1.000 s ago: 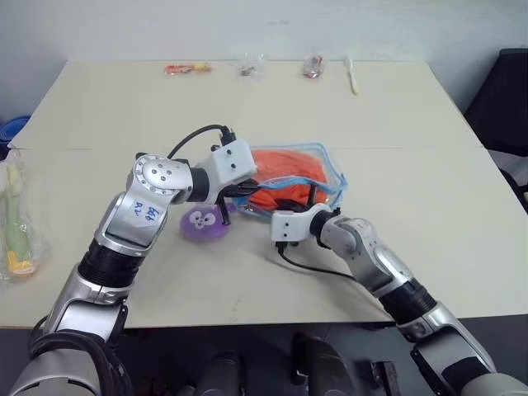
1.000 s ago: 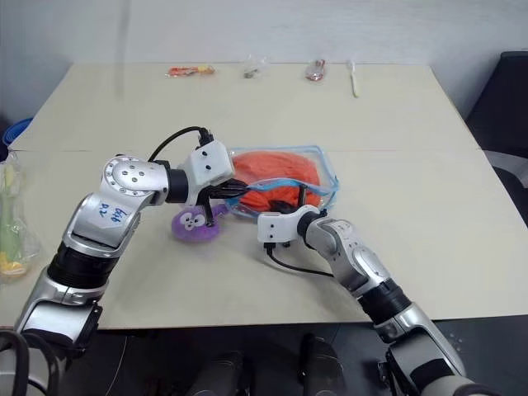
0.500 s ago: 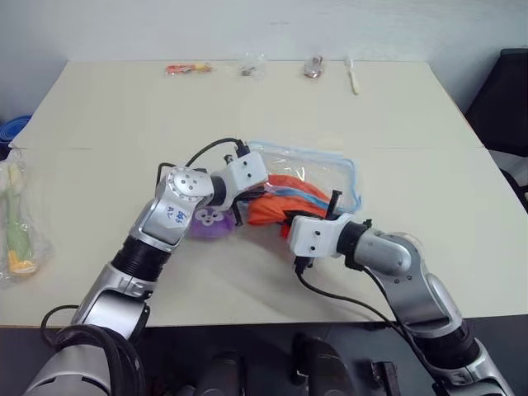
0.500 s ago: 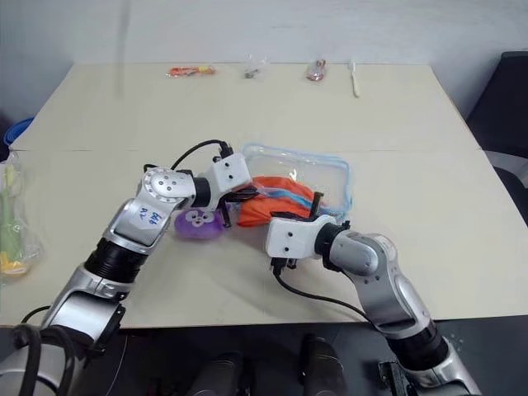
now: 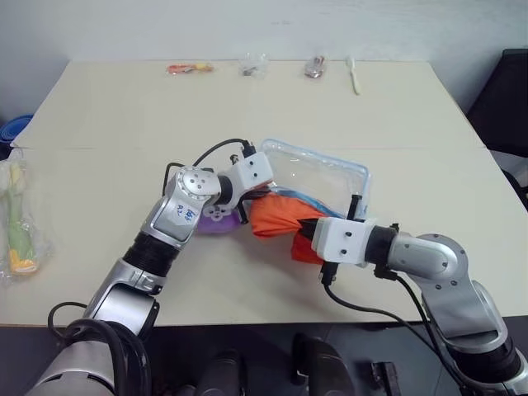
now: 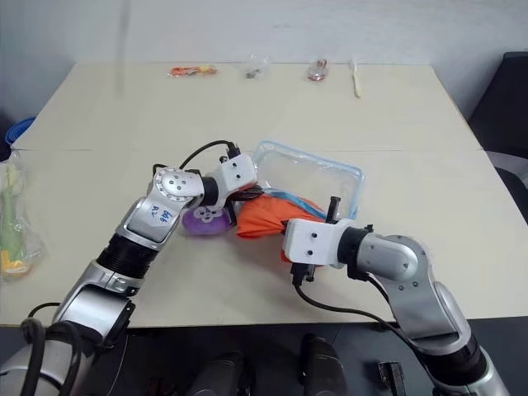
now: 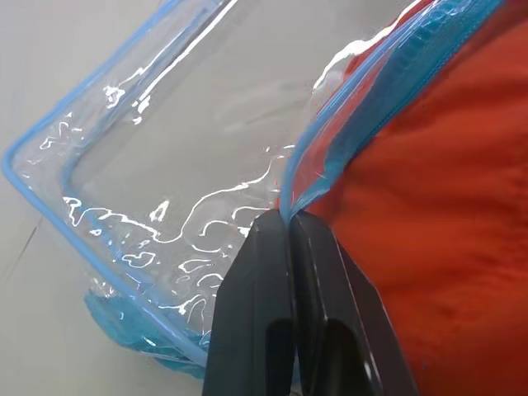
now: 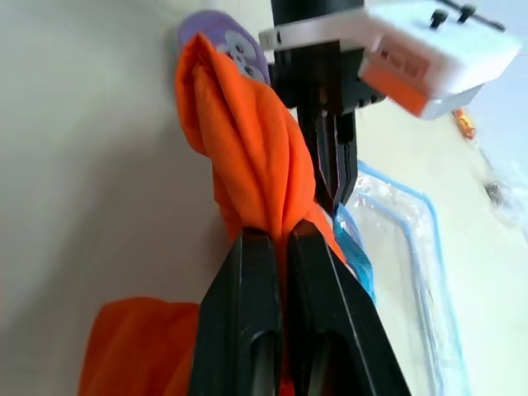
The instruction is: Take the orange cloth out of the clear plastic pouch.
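The clear plastic pouch point(image 5: 320, 175) lies mid-table with its see-through body nearly hollow. My left gripper point(image 7: 289, 219) is shut on its blue trimmed edge point(image 7: 330, 124) at the mouth. The orange cloth point(image 5: 279, 220) stretches from that mouth toward the near side, and most of it is outside the pouch. My right gripper point(image 8: 276, 239) is shut on a bunched fold of the cloth point(image 8: 247, 165), lifted a little off the table. The right wrist view also shows the left gripper point(image 8: 334, 186) just beyond the cloth.
A purple plush toy point(image 5: 214, 223) sits beside the left gripper. Small packets point(image 5: 186, 68) and wrappers point(image 5: 252, 64) and a white utensil point(image 5: 353, 76) line the far edge. A clear bag point(image 5: 16, 223) lies at the left edge. A dark chair point(image 5: 507, 99) stands at the right.
The right gripper pulled back toward me and up, drawing the orange cloth out of the pouch. The left gripper shifted slightly right, still holding the pouch edge. The pouch slid right.
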`<control>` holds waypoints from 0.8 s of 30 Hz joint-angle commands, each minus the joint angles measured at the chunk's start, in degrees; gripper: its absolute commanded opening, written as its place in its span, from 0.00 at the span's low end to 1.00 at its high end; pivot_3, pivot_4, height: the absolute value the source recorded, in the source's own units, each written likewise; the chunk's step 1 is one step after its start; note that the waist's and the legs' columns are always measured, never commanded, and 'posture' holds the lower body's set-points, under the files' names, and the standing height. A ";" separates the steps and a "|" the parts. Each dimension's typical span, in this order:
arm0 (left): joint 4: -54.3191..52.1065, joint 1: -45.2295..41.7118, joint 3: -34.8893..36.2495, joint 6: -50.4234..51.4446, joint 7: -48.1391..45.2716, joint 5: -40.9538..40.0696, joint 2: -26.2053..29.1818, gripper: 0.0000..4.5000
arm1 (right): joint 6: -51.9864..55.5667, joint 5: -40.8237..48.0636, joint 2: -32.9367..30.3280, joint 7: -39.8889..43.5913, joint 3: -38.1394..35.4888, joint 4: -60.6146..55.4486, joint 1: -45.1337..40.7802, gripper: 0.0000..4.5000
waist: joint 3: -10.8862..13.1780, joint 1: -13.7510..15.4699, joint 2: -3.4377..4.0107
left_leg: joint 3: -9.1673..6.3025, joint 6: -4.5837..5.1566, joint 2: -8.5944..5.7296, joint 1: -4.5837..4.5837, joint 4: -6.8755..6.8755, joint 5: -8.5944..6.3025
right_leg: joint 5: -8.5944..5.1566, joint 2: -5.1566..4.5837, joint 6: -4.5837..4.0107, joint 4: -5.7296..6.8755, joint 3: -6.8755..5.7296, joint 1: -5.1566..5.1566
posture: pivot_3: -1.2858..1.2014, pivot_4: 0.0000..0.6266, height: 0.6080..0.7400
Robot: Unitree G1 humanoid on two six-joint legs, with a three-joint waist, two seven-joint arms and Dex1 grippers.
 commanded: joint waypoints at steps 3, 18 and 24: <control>4.85 -3.56 1.52 -1.04 4.73 1.95 -1.62 0.00 | 6.11 11.22 -3.88 3.27 -8.78 -9.39 -0.87 0.00 | 0.00 0.78 -0.01 | 0.00 0.00 0.00 0.00 0.02 0.00 | 0.00 0.01 0.00 0.01 0.00 0.00 | 0.52 0.24 1.00; 4.85 -4.48 5.71 0.26 4.43 0.97 4.01 0.41 | 20.46 36.12 -18.83 5.93 -30.59 -6.31 -7.78 0.00 | 0.02 0.84 -0.03 | -0.01 0.02 0.00 0.00 0.01 0.00 | 0.00 0.00 0.00 0.03 -0.01 0.00 | 0.52 0.24 1.00; -14.64 -2.74 12.68 17.78 -15.50 -17.76 12.31 0.62 | 5.23 23.98 -28.86 6.78 -33.83 8.72 -2.44 0.00 | 0.03 0.90 -0.06 | 0.01 0.03 0.00 -0.02 0.02 -0.01 | 0.00 -0.04 0.00 0.01 0.01 0.00 | 0.52 0.24 1.00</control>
